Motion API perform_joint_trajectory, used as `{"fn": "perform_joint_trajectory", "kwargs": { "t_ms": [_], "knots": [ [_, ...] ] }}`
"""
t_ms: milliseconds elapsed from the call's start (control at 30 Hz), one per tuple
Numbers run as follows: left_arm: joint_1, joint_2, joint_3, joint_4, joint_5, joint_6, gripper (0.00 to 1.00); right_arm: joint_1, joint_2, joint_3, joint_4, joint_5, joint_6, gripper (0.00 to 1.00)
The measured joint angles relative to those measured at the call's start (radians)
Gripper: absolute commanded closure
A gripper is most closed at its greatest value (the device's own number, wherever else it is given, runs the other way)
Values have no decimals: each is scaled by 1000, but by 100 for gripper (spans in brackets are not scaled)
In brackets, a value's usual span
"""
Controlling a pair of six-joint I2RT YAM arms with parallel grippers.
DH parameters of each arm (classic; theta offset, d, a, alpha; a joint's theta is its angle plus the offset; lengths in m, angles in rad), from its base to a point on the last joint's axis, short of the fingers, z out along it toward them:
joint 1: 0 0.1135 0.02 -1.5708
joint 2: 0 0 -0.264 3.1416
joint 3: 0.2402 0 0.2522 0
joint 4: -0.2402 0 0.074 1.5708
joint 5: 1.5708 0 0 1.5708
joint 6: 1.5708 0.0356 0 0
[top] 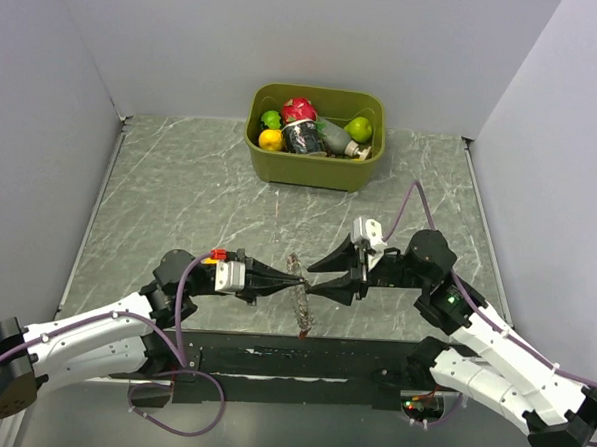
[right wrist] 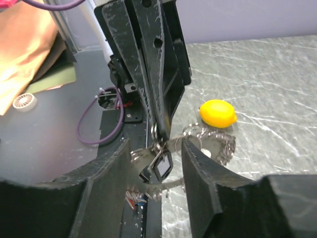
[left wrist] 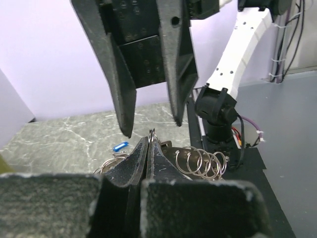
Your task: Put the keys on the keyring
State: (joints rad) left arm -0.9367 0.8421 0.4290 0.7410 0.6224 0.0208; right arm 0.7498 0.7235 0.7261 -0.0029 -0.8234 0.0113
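1. Near edge, centre: the keyring (top: 300, 306) stands edge-on in the top view, so its hole is hidden.
2. The wrist views show grey metal with linked wire loops. A black key (right wrist: 162, 167) hangs from it, and a blue key (left wrist: 120, 147) lies on the marble behind.
3. Left gripper (top: 291, 280): fingers pinched tight on a wire loop of the keyring.
4. Right gripper (top: 314, 280): fingers about half open, flanking the left fingertips and the black key. Contact cannot be determined.
5. Lemon (right wrist: 218, 113): on the marble beyond the loops.
6. Far edge: green bin (top: 311, 170) of mixed items.
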Motion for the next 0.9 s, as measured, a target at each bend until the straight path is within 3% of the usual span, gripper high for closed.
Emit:
{"fn": "perform_joint_trajectory", "kwargs": {
  "t_ms": [233, 500, 600, 633, 667, 900],
  "knots": [
    [0, 12, 0, 3, 13, -7, 99, 0, 27, 0, 46, -23, 32, 62],
    [0, 3, 11, -10, 27, -7, 99, 0, 46, 0, 39, -21, 29, 66],
    [0, 4, 19, -15, 32, -6, 99, 1, 47, 0, 40, -23, 27, 86],
    [1, 3, 19, -17, 33, -6, 99, 2, 48, 0, 40, -25, 25, 97],
    [2, 3, 20, -21, 37, -6, 99, 3, 48, 0, 40, -23, 24, 100],
    [7, -6, 66, -130, 58, 10, 99, 3, 52, 0, 39, -23, 13, 100]
  ]
}}
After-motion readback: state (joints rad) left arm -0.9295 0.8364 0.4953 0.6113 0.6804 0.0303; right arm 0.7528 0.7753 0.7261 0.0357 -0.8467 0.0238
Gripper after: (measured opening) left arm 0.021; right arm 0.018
